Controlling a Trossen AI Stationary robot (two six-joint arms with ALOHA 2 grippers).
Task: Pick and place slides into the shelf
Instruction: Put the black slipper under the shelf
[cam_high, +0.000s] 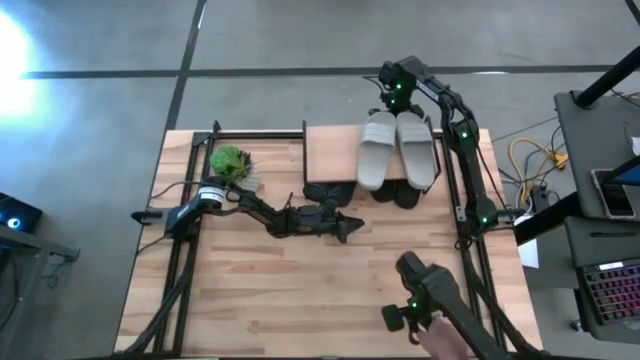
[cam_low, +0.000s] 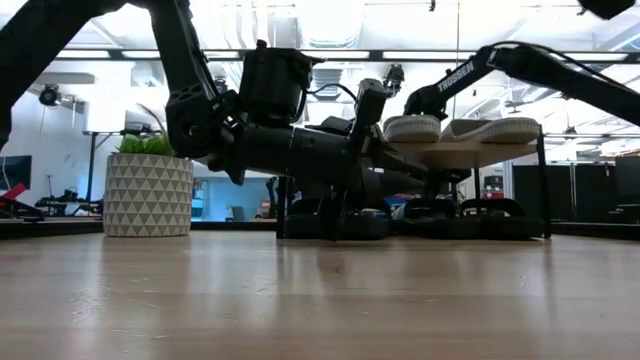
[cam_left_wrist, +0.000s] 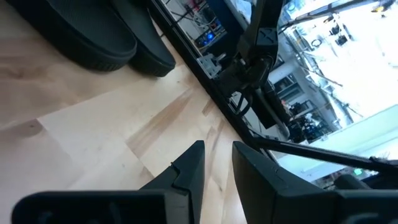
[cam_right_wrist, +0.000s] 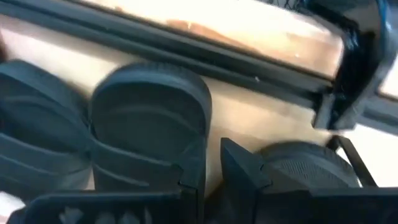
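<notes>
While the left gripper, narrowly parted and empty, is hovering near black rubber slide sandals (probably light, floppy, grippy), their wide strap is looking the surest hold, and the right gripper is moving slowly, likewise slightly parted, behind the plank-topped, black-framed shelf.

Even overhead light is seen on the table, with strong glare blown out on the floor at the high view's left edge. The low view is backlit by bright ceiling lights; arms are rendered as silhouettes. The right wrist view is blurred throughout.
</notes>
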